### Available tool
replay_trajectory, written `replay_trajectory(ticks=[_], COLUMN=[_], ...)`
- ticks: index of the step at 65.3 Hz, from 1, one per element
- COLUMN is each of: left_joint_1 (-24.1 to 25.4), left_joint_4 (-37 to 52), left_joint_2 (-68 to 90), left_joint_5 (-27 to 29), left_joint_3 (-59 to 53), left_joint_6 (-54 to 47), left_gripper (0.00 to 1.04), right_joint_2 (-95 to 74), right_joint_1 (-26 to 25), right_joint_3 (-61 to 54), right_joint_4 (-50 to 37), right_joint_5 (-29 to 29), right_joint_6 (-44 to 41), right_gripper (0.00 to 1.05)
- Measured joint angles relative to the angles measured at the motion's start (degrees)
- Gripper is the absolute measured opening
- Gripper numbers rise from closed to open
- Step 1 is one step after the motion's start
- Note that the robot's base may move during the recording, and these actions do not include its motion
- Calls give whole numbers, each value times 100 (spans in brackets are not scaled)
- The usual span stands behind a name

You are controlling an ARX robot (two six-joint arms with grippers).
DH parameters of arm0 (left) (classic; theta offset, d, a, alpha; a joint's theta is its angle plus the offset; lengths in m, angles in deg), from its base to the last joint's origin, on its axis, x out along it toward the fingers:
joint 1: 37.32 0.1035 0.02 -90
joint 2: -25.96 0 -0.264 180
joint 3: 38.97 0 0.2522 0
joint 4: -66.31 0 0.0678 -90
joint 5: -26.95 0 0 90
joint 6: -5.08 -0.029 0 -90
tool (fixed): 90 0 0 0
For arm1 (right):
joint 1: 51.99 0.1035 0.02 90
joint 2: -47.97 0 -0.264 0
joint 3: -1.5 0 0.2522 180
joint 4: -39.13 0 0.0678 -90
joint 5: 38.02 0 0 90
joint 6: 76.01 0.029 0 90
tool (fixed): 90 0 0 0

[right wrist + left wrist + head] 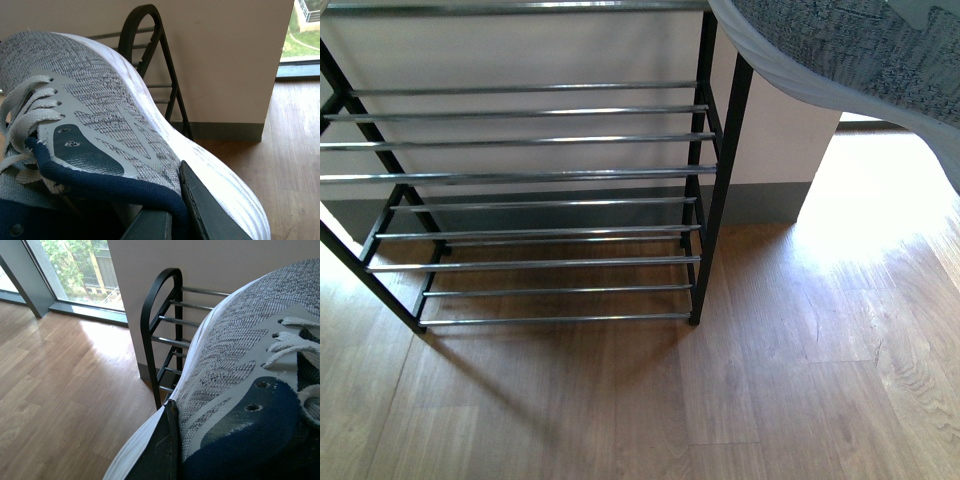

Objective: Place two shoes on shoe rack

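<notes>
Noting hidden parts first: the front view shows one shoe only, the right-hand sneaker (840, 50), clipped by the upper and right picture edges, and no arm is visible there. The left-hand sneaker (240, 370) appears only in the left wrist view, with its heel out of frame.

Left gripper (172, 455): one dark finger (157, 455) is pressed flat to the shoe's side by the navy collar. The other finger is hidden behind the collar, and the grip looks closed on the shoe.

Right gripper (175, 215): pinched shut on the navy collar of its sneaker. The outer finger (205, 210) lies against the white sole and a grey part sits inside the opening.

Both shoes are aloft. The right-hand one hangs by the top right corner of the shoe rack (520, 176), not on its bars. The left-hand one is near a looped black end frame (160, 315); whether it touches that frame, I cannot tell.

Surface and room:
- The floor (770, 380) is wood plank, with a bright sun patch past the wall corner.
- The rack's feet stand on the floor, its back to a pale wall (520, 50) with a grey skirting (770, 205).
- A tall window (75, 270) shows greenery outside.

Counts:
- Sneakers: two, grey knit with white laces, one per gripper.
- Rack: one.
- Chrome bars: eleven counted in the front view, the topmost cut by the picture edge. The tier count is uncertain.
</notes>
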Motion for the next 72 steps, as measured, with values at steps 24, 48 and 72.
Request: replay_trajectory(ticks=[24, 48, 72], left_joint_1=[0, -4, -4], left_joint_4=[0, 0, 0], left_joint_2=[0, 0, 0], left_joint_5=[4, 9, -2], left_joint_3=[0, 0, 0], left_joint_6=[-13, -20, -20], left_gripper=[2, 2, 2], right_joint_2=[0, 0, -1982], right_joint_1=[0, 0, 1569], right_joint_3=[-2, -2, 1115], right_joint_4=[0, 0, -391], right_joint_5=[0, 0, 623], right_joint_6=[-2, -2, 1056], right_gripper=[1, 1, 1])
